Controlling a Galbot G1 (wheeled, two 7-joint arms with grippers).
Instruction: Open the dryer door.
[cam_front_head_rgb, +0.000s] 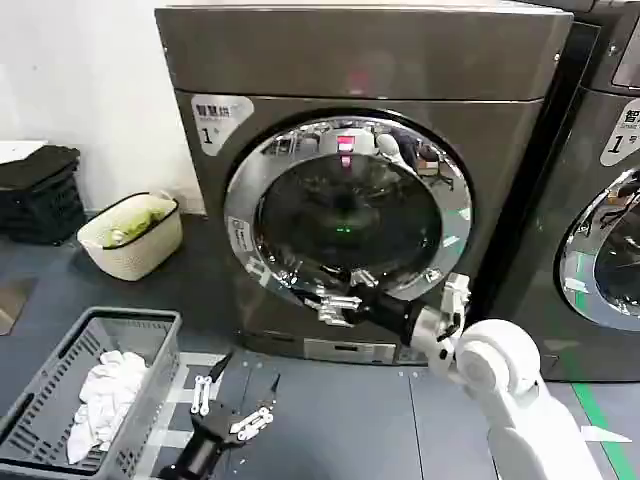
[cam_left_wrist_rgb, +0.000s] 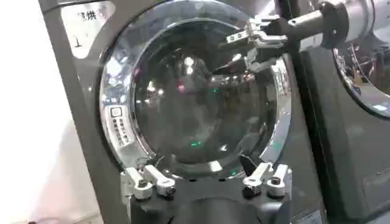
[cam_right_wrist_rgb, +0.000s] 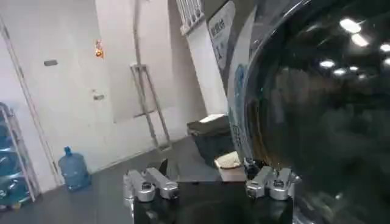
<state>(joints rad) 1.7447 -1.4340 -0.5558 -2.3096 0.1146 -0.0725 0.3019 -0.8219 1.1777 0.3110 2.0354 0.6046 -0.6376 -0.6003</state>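
We see the dryer door (cam_front_head_rgb: 348, 208) closed on the dryer (cam_front_head_rgb: 400, 60). Our right gripper (cam_front_head_rgb: 335, 305) hovers short of its chrome ring, fingers spread. Our left gripper (cam_front_head_rgb: 232, 405) waits low, fingers apart, holding nothing, its arm cut off

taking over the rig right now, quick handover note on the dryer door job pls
Right gripper: open, in front of the dryer door, short of its chrome ring.
Left gripper: open, idle, low over the floor in front of the dryer.
Door looks closed or barely cracked; cannot tell if unlatched.
Done: right arm is near the door.
Left: get hold of the ring edge and swing the door open.
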